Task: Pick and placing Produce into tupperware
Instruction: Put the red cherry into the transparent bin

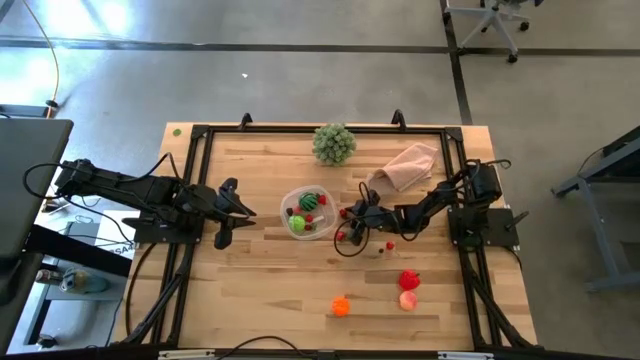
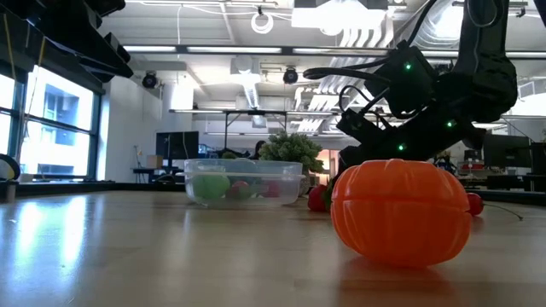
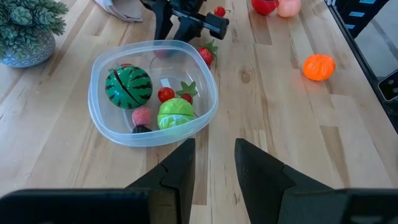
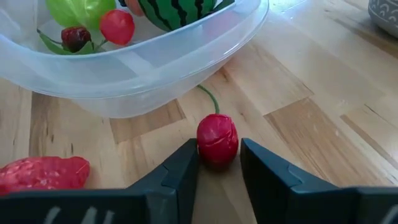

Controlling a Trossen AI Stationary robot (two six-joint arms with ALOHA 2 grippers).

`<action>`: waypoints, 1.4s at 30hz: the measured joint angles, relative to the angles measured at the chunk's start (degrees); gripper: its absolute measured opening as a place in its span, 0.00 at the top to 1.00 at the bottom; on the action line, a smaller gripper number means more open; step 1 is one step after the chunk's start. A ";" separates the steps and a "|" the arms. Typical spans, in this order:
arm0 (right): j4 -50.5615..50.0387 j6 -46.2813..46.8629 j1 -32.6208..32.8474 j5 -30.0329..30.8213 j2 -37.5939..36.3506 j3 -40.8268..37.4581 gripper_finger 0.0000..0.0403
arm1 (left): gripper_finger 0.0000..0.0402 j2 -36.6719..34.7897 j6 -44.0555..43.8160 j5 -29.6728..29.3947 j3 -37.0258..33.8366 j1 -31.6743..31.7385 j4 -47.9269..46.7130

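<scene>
the right end effector [image 4: 217, 163] sits mid-table, fingers closing around a small red berry [image 4: 217, 140] lying just beside the tupperware [image 4: 143, 68]; left end effector [image 3: 214, 165] waits slightly open.

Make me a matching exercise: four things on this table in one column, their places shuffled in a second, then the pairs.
Things:
1. watermelon
2. cherry
3. pumpkin
4. strawberry

Places:
A. between the right gripper's fingers
B. alone on the near part of the table
C. inside the tupperware
D. on the wood just outside the tupperware, beside the cherry

Pairs: 1-C, 2-A, 3-B, 4-D
</scene>
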 joint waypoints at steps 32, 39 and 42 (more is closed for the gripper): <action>0.15 -0.40 0.06 0.66 -0.31 -0.04 0.81 | 0.75 0.00 0.01 0.02 0.00 -0.02 0.02; 0.13 -0.40 0.07 0.64 -0.33 -0.04 0.81 | 0.75 0.00 0.01 0.00 0.00 -0.02 0.02; 0.01 -0.40 0.07 0.63 -0.35 -0.04 0.81 | 0.75 -0.01 0.01 0.01 0.00 -0.02 0.00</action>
